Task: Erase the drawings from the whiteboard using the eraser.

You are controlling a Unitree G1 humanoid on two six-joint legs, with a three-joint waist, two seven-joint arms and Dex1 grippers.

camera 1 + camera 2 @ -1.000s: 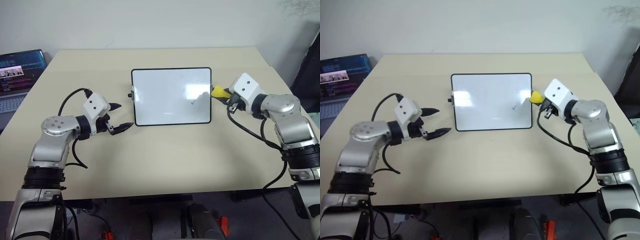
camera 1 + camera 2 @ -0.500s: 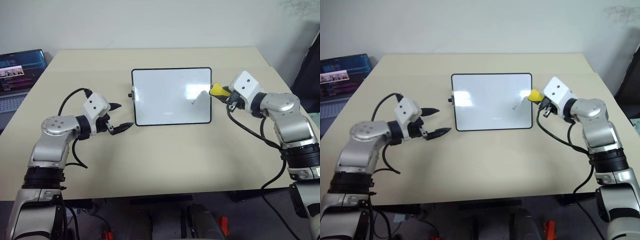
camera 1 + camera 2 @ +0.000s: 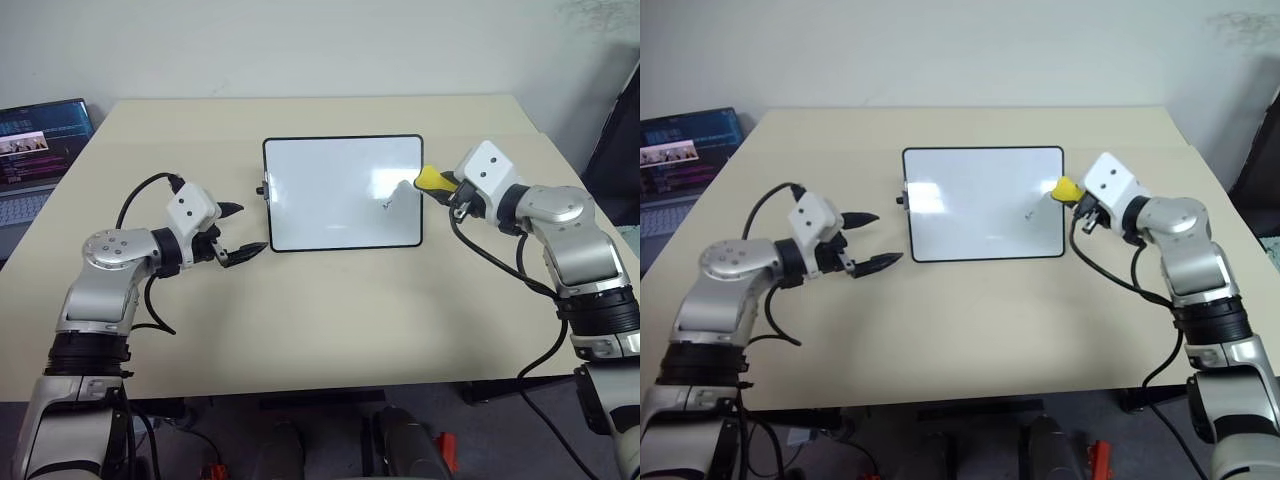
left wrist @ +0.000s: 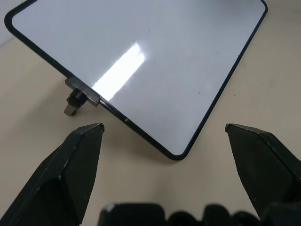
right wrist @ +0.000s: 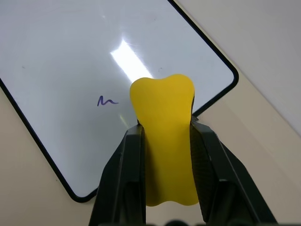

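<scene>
Reaching in from the left, the left arm bends at the elbow and aims its left gripper (image 3: 238, 230) toward the lower left corner of the whiteboard (image 3: 330, 175), hovering low over the beige worktop (image 3: 330, 310) just short of the frame. Its two black tapered fingers (image 4: 77, 165) stand spread wide with nothing between them. A black cable loops over the silver, rounded forearm. At the far left edge a laptop (image 3: 40, 150) sits open with a lit screen.

The whiteboard lies flat near the middle of the worktop: a glossy white rectangle with a thin black frame, rounded corners and a small black knob (image 4: 75, 101) on its left side. Glare streaks its surface (a bright patch in each view). One small dark squiggle of the drawings (image 5: 107, 100) shows on the right part of the board, shaped like a little "w".

On the right, the right arm angles inward, its white boxy wrist housing tilted toward the board's right edge. The right gripper (image 5: 164, 141) pinches the eraser (image 5: 167, 136), a bright yellow, smooth oblong block with a notched end and waisted sides, squeezed between matte black fingers (image 5: 127, 165). The eraser's tip is over the board's upper right edge, near the squiggle; contact with the surface cannot be told.
</scene>
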